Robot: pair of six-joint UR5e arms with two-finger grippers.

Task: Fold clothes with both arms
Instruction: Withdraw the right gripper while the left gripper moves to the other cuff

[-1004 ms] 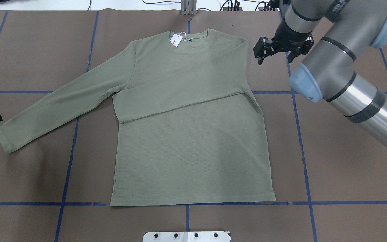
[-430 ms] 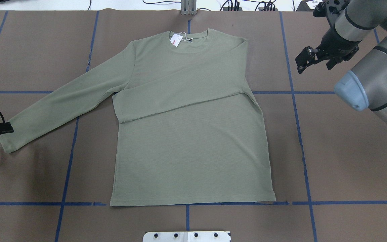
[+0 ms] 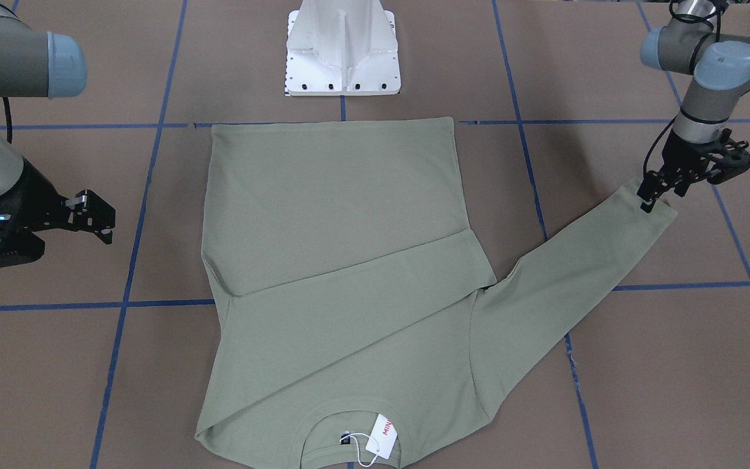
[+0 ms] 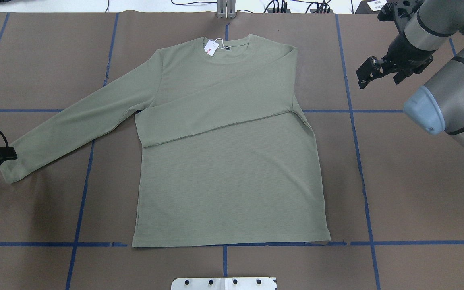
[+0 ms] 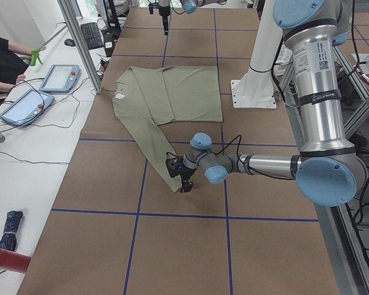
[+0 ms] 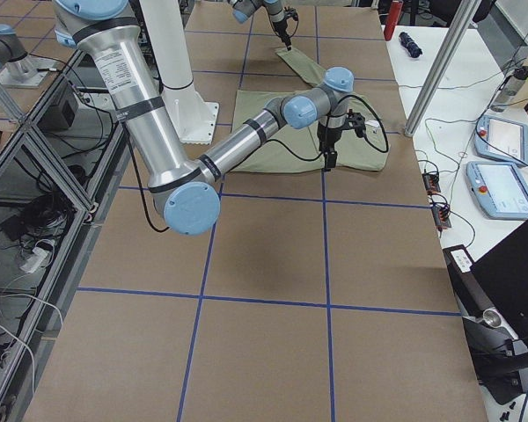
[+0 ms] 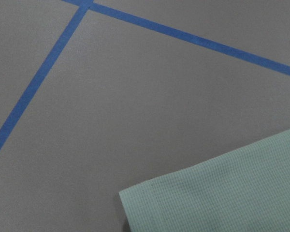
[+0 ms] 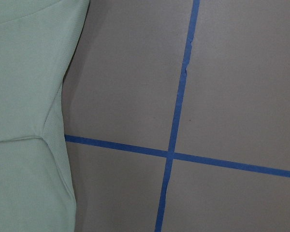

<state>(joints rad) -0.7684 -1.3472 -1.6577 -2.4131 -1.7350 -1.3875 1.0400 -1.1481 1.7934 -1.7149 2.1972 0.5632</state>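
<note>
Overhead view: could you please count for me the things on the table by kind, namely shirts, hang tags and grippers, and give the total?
green shirt: 1
white hang tag: 1
gripper: 2, the left gripper and the right gripper
Total: 4

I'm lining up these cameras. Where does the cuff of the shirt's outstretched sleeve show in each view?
Front-facing: cuff on the right side, at the left pincer.
Overhead: far left edge.
Exterior left: just left of centre.
Exterior right: top centre, small.
Left wrist: bottom edge, just left of centre.
Right wrist: not in it.
Shared landmark: the white pedestal base, in all four exterior views.
</note>
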